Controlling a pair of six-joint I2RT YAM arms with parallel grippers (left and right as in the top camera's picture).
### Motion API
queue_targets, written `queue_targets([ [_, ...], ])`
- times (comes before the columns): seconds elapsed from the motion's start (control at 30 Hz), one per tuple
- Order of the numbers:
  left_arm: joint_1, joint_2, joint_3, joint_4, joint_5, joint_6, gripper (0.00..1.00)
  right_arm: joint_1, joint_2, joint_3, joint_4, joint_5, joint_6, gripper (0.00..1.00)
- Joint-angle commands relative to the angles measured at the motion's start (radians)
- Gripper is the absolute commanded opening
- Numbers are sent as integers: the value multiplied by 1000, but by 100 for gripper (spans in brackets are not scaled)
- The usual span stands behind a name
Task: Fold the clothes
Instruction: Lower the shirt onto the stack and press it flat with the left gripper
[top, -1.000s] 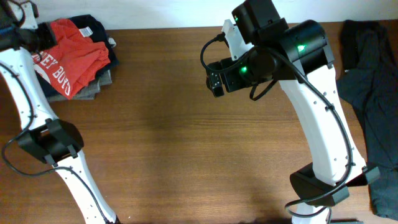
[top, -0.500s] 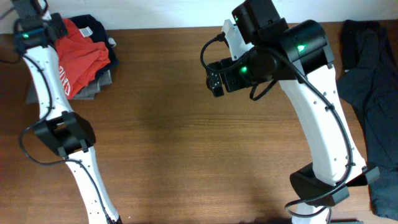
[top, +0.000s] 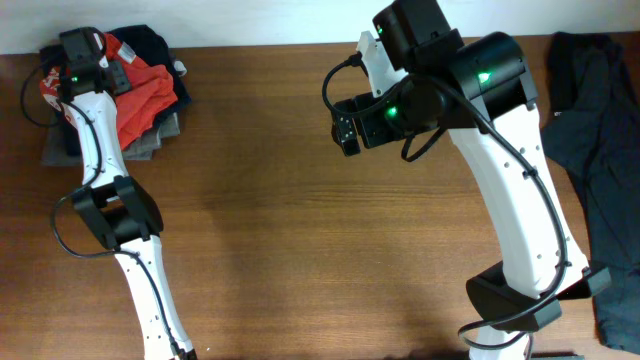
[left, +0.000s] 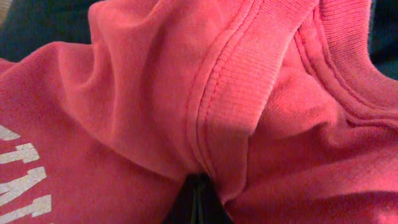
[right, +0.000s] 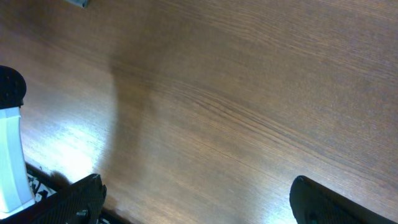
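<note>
The red-orange T-shirt (top: 150, 92) lies bunched on a stack of folded clothes at the table's far left corner. In the left wrist view the T-shirt (left: 155, 93) fills the frame, with its ribbed collar seam running down the middle and white lettering (left: 18, 177) at the left edge. My left gripper (left: 199, 200) is shut and empty, pressing on a fold of the T-shirt just below that seam. High over the table's middle, my right gripper (right: 196, 190) hangs open with nothing between its fingers (right: 81, 193); only bare wood lies below it.
Under the T-shirt sit a dark navy garment (top: 150, 42) and a grey one (top: 152, 140). A dark crumpled garment (top: 600, 150) lies along the table's right edge. The right arm's white links (top: 510, 190) span the right half of the brown wooden table (top: 300, 230).
My left arm has swung right over the clothes stack, and the red T-shirt still lies there, its lettering now mostly hidden from overhead by the arm. The right arm has not moved.
</note>
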Motion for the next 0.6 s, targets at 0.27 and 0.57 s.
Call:
queue_targets([
  [0.27,-95,-251,155,-279,-7,-10,1,8,-26,1,-6,-6,-4,99],
  [0.57,-145,-281,145,-559,-8,-14,1,8,-26,1,-6,-6,-5,99],
])
